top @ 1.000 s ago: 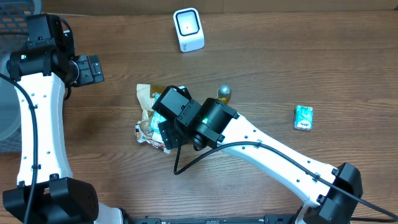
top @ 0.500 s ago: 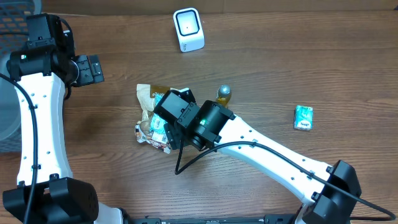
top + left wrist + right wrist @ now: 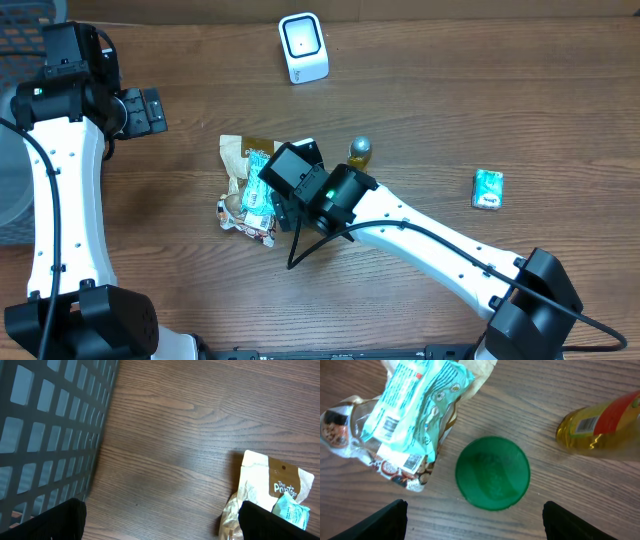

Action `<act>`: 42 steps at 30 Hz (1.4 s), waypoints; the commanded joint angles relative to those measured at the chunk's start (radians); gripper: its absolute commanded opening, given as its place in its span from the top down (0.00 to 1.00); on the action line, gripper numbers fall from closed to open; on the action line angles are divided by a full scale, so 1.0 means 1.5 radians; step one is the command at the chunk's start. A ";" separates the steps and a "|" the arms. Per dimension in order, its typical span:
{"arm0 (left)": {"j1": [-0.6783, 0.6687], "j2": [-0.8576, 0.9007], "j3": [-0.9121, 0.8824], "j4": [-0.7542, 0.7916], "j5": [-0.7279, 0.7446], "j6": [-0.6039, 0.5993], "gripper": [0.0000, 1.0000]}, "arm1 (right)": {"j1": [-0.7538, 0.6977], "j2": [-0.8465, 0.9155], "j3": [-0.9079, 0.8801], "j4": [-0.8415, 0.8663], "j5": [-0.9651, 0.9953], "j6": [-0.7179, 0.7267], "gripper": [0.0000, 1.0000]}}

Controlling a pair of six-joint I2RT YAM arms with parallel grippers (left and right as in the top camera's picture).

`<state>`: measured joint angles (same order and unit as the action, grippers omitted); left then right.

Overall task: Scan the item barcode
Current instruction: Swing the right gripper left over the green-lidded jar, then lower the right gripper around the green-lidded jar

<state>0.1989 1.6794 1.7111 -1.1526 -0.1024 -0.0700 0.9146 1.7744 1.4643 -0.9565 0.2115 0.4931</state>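
Observation:
A white barcode scanner [image 3: 302,47] stands at the table's far edge. A heap of snack packets [image 3: 243,195] lies mid-table, with a teal packet [image 3: 258,190] [image 3: 415,405] on top, its barcode label facing up. My right gripper [image 3: 284,203] [image 3: 477,525] hovers open just right of the heap, directly over a round green cup-like item [image 3: 492,472], touching nothing. Beside it stands a yellow bottle [image 3: 600,422] [image 3: 359,150]. My left gripper [image 3: 142,110] [image 3: 162,525] hangs open and empty at the far left, with a brown pouch [image 3: 272,487] by its right fingertip.
A dark mesh basket [image 3: 50,430] [image 3: 20,40] sits at the table's left edge. A small green pack [image 3: 488,189] lies alone at the right. The right arm's white links stretch from the front right corner toward the heap.
My right gripper has shifted slightly right off the heap and its jaws have spread wider, so more of the teal packet shows. The left arm has not moved.

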 commanded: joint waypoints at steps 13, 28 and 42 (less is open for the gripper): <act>0.002 -0.008 0.012 0.001 -0.003 0.014 0.00 | -0.023 0.007 -0.090 0.155 0.011 0.001 0.16; 0.002 -0.008 0.012 0.001 -0.003 0.014 0.00 | -0.024 0.016 -0.091 0.185 0.081 0.003 0.16; 0.002 -0.008 0.012 0.001 -0.004 0.014 0.00 | -0.024 0.016 -0.091 0.212 0.081 0.006 0.15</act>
<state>0.1989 1.6794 1.7111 -1.1526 -0.1024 -0.0700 0.8841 1.7920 1.3346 -0.6575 0.3187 0.4953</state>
